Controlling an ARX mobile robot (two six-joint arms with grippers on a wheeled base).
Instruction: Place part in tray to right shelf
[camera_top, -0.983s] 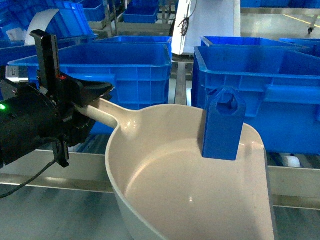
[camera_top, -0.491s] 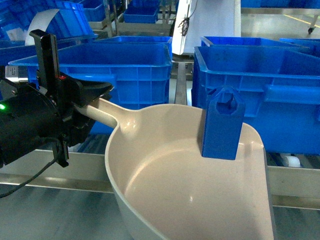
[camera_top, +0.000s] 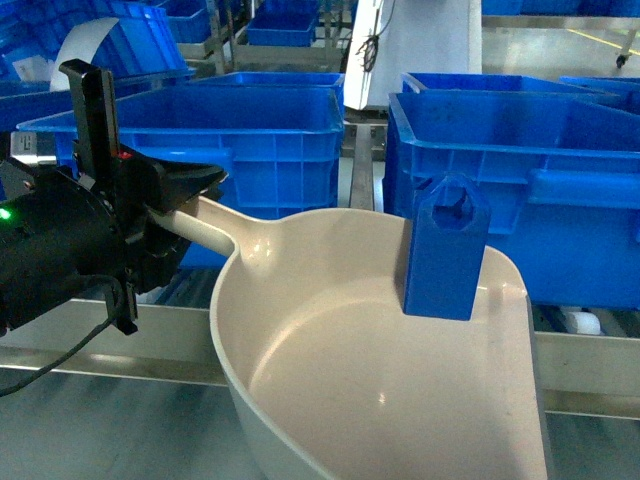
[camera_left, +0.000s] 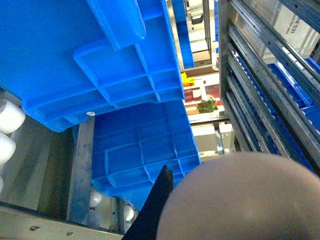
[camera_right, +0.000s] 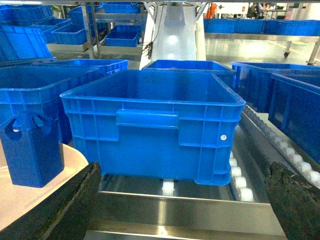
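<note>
The left hand (camera_top: 185, 195) pinches the tray (camera_top: 330, 350) by its handle; the part (camera_top: 447, 250) stands upright inside (right hand (camera_right: 185, 200) spread).

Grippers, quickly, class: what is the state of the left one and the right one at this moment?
Left gripper: closed on the long handle of the cream plastic scoop-shaped tray.
Right gripper: open, jaws wide apart, holding nothing.

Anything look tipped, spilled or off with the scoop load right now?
Nothing stands out. The blue part stands upright in the cream tray, near its far right side, and the left gripper grips the tray's handle. No spill shows.
</note>
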